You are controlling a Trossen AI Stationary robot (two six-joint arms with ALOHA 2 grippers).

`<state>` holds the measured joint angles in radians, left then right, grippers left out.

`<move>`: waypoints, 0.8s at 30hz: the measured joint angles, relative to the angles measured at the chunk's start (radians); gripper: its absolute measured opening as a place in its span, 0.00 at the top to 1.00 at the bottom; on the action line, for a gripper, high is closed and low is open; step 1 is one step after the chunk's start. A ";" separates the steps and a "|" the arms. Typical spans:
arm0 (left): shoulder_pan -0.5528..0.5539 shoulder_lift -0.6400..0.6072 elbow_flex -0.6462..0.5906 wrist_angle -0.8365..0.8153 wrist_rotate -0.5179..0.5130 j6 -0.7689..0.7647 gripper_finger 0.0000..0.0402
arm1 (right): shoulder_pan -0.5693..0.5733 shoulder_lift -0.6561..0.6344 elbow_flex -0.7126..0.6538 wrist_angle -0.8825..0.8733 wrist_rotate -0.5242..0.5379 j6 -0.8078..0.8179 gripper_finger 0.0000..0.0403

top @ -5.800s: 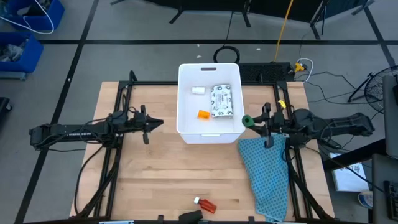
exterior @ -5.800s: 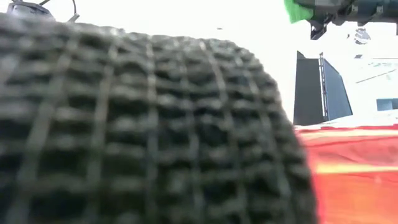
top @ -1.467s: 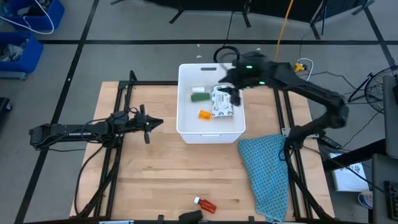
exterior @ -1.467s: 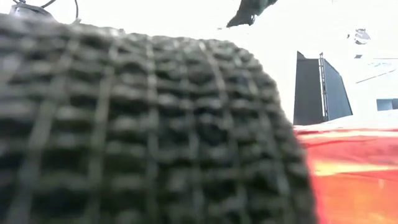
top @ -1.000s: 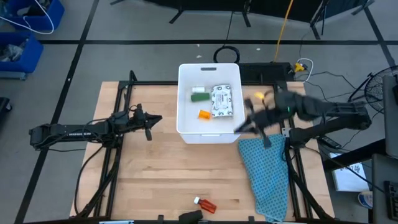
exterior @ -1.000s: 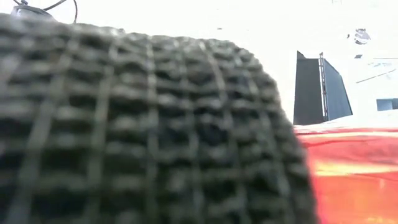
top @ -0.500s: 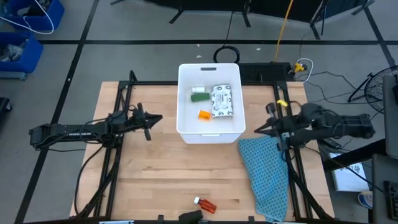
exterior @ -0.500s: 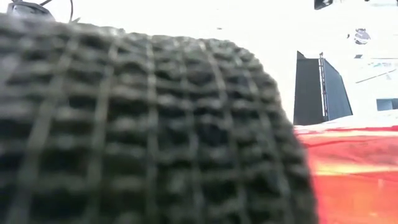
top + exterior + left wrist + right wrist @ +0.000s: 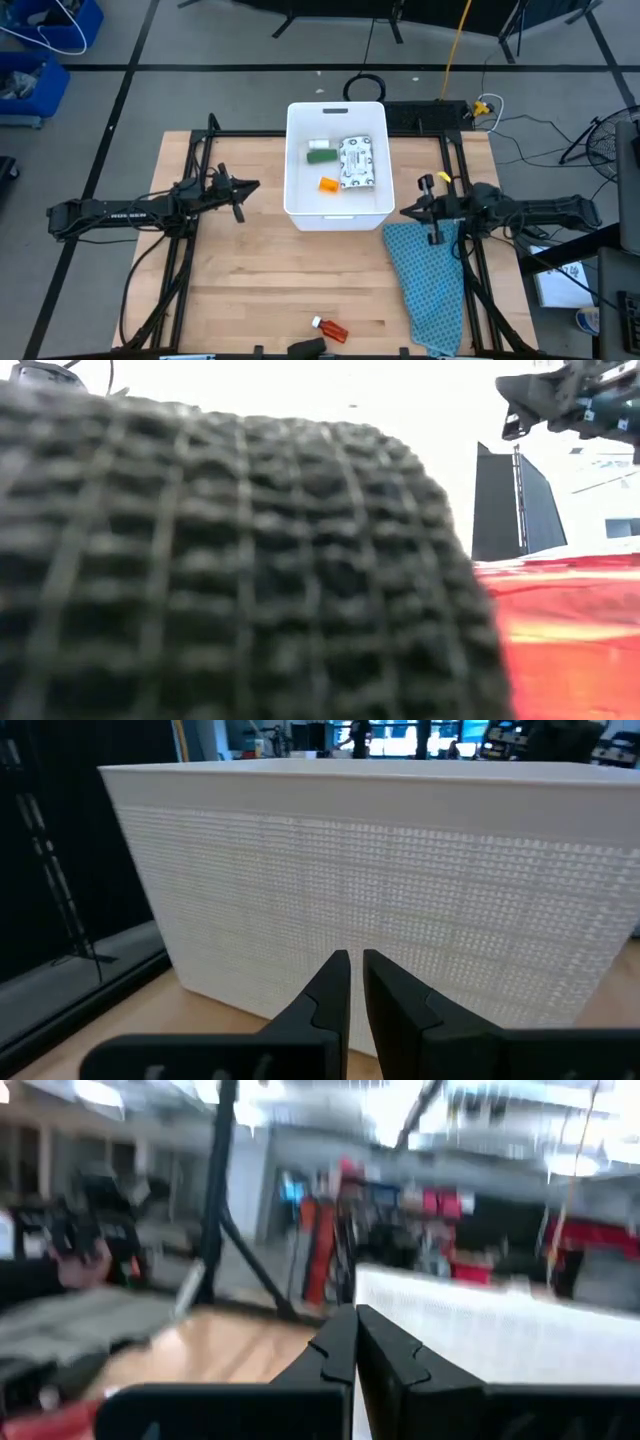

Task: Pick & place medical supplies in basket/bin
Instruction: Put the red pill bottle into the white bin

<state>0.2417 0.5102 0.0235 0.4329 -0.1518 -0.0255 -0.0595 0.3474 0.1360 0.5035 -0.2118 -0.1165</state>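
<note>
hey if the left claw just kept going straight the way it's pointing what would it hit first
Most likely the white tub: the left claw, shut and empty, points squarely at its side wall, with only bare table between them. How high up the wall it would land is unclear.

Place: a robotics lab or workshop
Evidence: black camera tripods (image 9: 300, 12), trailing floor cables (image 9: 520, 125), blue storage bin (image 9: 45, 45), wooden bench (image 9: 250, 280) are seen
</note>
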 joint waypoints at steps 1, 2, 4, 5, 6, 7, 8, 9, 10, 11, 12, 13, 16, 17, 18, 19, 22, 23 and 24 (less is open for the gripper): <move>0.000 0.000 0.000 -0.001 0.010 0.000 0.91 | 0.001 -0.002 -0.035 0.059 -0.002 0.013 1.00; 0.000 0.000 0.000 -0.002 0.024 -0.002 0.91 | 0.000 -0.002 -0.067 0.096 -0.002 0.028 1.00; 0.000 0.000 0.000 -0.003 0.051 -0.016 0.91 | -0.001 0.002 -0.107 0.148 0.004 0.021 1.00; 0.000 0.000 0.000 -0.003 0.068 -0.029 0.91 | -0.002 -0.002 -0.115 0.151 0.003 -0.002 1.00; -0.001 0.000 0.000 -0.002 0.085 -0.036 0.91 | -0.006 -0.004 -0.115 0.169 0.006 -0.018 1.00; -0.003 0.000 0.000 -0.001 0.101 -0.037 0.91 | -0.012 -0.001 -0.110 0.161 0.011 -0.021 1.00; -0.008 0.000 0.000 0.005 0.117 -0.040 0.91 | -0.018 0.001 -0.107 0.146 0.021 -0.016 1.00; -0.018 0.000 0.006 0.000 0.130 -0.041 0.91 | -0.021 0.001 -0.103 0.146 0.026 -0.005 1.00; -0.033 0.000 0.020 -0.018 0.142 -0.041 0.91 | -0.024 0.000 -0.098 0.144 0.025 0.000 1.00; -0.052 0.001 0.046 -0.046 0.152 -0.041 0.91 | -0.026 -0.001 -0.096 0.152 0.025 0.002 1.00; -0.078 0.000 0.079 -0.088 0.152 -0.042 0.91 | -0.026 -0.002 -0.095 0.156 0.023 0.001 1.00; -0.107 0.003 0.124 -0.142 0.148 -0.039 0.91 | -0.026 -0.002 -0.095 0.158 0.022 -0.002 1.00; -0.216 0.056 0.279 -0.311 0.078 -0.029 0.91 | -0.026 0.000 -0.095 0.150 0.027 -0.012 1.00; -0.256 0.088 0.332 -0.351 0.040 -0.029 0.91 | -0.027 0.000 -0.095 0.151 0.033 -0.010 1.00; -0.300 0.126 0.382 -0.380 0.005 -0.028 0.91 | -0.026 -0.001 -0.096 0.153 0.053 -0.001 1.00; -0.344 0.170 0.427 -0.399 -0.023 -0.026 0.91 | -0.027 -0.001 -0.096 0.155 0.088 0.014 1.00; -0.475 0.335 0.548 -0.438 -0.108 -0.009 0.91 | -0.027 0.000 -0.096 0.130 0.188 0.063 1.00; -0.517 0.397 0.584 -0.446 -0.139 -0.008 0.91 | -0.027 0.000 -0.096 0.125 0.191 0.068 1.00; -0.553 0.458 0.618 -0.462 -0.163 -0.006 0.91 | -0.027 0.000 -0.097 0.125 0.186 0.069 1.00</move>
<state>-0.3112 0.9686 0.6412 -0.0294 -0.3148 -0.0316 -0.0868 0.3473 0.0395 0.6284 -0.0255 -0.0477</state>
